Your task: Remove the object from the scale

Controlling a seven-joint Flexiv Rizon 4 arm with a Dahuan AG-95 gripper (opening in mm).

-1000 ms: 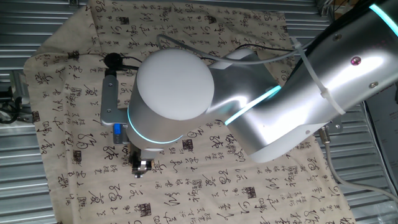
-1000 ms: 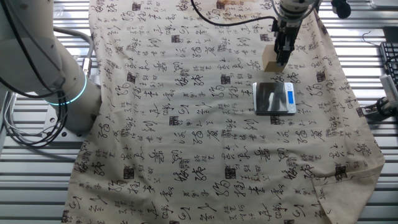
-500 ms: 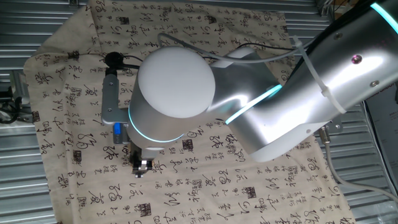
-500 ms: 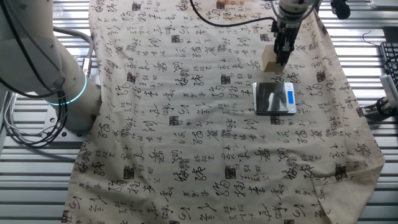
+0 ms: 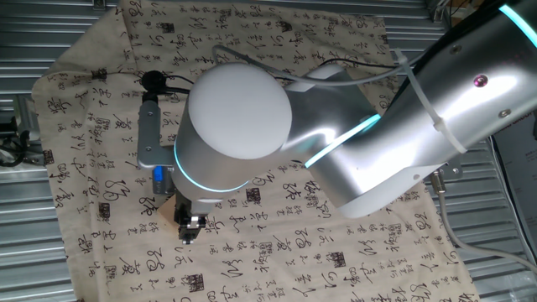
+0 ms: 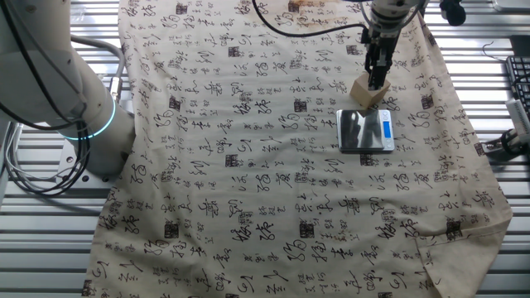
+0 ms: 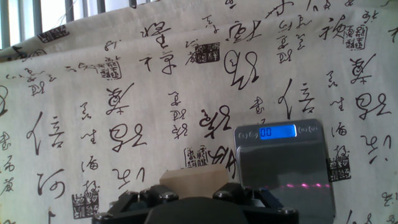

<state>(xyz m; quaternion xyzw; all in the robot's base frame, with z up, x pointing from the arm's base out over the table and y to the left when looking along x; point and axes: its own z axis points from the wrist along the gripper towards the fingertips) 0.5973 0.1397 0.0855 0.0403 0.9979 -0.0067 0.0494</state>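
The tan square object (image 6: 368, 90) hangs tilted above the cloth just beyond the far edge of the grey scale (image 6: 365, 130), off its platform. The scale's blue strip (image 7: 277, 132) shows digits and its platform is bare. My gripper (image 6: 378, 76) stands directly over the object with its fingers on either side of it and still grips it. In the hand view the object (image 7: 193, 178) shows low between my jaws, with the scale (image 7: 283, 165) to its right. In one fixed view the arm hides the scale; a tan corner (image 5: 167, 209) shows beside my gripper (image 5: 190, 226).
A cloth printed with black calligraphy (image 6: 248, 165) covers the table. The arm's base (image 6: 50, 83) stands at the left. A cable (image 6: 306, 29) runs to the hand at the top. A keyboard edge (image 6: 520, 91) lies at the right.
The object has dropped a little and tipped from hanging upright in my fingers to hanging tilted in them. The arm has barely moved.
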